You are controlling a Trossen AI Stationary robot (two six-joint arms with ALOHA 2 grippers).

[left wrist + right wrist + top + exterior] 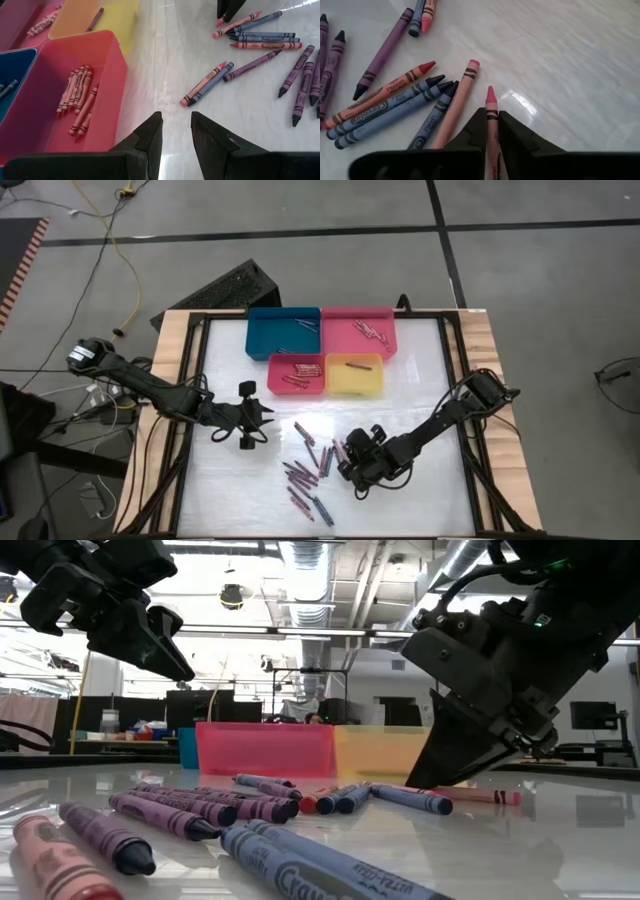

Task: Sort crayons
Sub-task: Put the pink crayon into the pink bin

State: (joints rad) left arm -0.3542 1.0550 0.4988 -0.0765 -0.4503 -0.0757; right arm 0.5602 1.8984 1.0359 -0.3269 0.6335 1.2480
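Progress: partly done, I'd say. A few thin wax crayons already lie in the four rectangular plastic trays: the blue tray [283, 333], the big pink tray [358, 330], the red tray [296, 373] and the yellow tray [354, 374].

Left to do: a loose pile of crayons [308, 473], purple, blue, red and pink, lies on the white tabletop [420, 380], well apart from the yellow tray on the robot's side.

Right gripper [492, 131]: down at that pile, fingers closed on a pink crayon [491, 107] whose tip pokes out between them.

Left gripper [176, 131]: near the red tray, fingers parted and empty, above the table.
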